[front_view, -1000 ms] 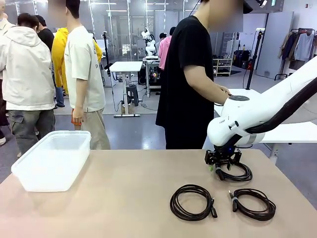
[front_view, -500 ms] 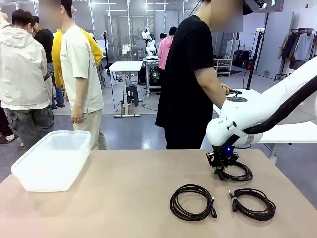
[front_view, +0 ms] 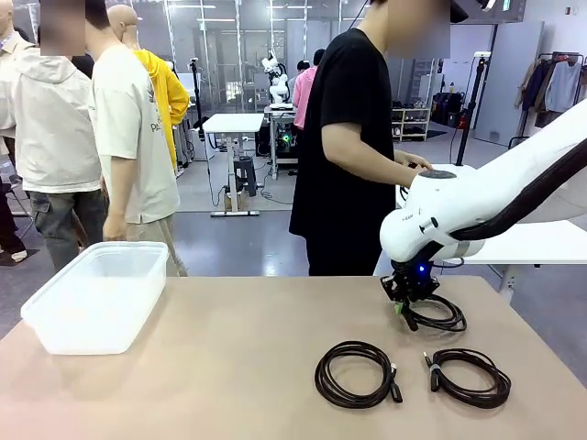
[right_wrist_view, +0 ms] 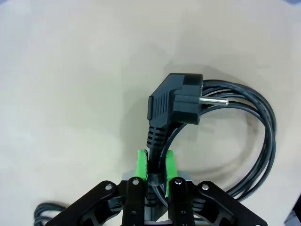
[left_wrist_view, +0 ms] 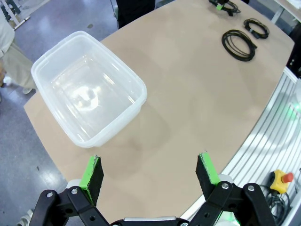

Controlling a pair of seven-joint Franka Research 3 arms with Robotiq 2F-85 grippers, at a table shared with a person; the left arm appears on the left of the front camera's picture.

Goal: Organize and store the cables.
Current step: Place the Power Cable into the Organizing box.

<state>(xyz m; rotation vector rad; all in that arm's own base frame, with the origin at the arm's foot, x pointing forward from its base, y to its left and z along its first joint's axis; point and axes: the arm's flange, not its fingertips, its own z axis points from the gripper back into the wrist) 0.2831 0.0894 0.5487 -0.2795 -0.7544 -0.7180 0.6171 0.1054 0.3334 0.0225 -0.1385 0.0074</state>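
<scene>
One table (front_view: 229, 367): tan and smooth-topped, with a person in a black T-shirt (front_view: 344, 137) standing at its far side, turned sideways.
Room: an open lab with a grey floor and glass walls. Other people stand at the back left.
Right gripper (front_view: 404, 307): closed tight on a cable, its green pads (right_wrist_view: 141, 162) clamping the cord just behind the plug.
Held cable (right_wrist_view: 176, 101): a black power cord with an angled two-pin plug, wound in a loop. It is at the table's far right. The loop sits low at the surface, and it is unclear whether any of it is lifted.
Left gripper (left_wrist_view: 150, 169): jaws spread wide and holding nothing, hovering above the table's edge near the bin.
Cables, counted: three black coils — the held one, a middle coil (front_view: 356, 374) and a right coil (front_view: 468, 376). The last two lie flat, side by side but apart, toward the near edge.
Bin, counted: one clear plastic bin (front_view: 96, 298) — empty, on the table's left.
</scene>
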